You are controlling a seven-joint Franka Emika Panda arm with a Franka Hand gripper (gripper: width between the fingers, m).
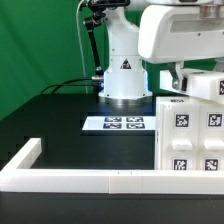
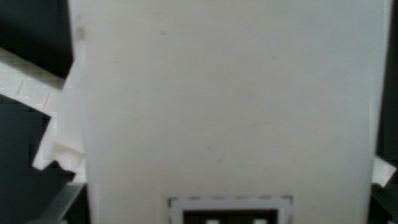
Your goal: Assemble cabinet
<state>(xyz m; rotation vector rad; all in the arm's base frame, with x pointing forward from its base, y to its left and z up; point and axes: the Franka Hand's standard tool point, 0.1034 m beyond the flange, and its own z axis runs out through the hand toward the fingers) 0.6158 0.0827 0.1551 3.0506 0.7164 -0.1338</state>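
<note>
My tool point(image 1: 197, 84) hung above the cabinet point(image 1: 190, 135) at the exterior view's three o'clock on the desk point(image 1: 60, 120); it gripped a white block.

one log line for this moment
hand: above cabinet, gripping white block | cabinet: exterior view's right | marker board: flat on table

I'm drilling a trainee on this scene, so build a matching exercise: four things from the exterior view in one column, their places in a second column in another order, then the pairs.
Things
1. cabinet
2. marker board
3. border rail
4. robot base

Places
A. flat on the black table, mid-view
B. along the table's near edge
C. at the exterior view's right edge
D. at the back, in front of the green screen

Pairs: 1-C, 2-A, 3-B, 4-D
</note>
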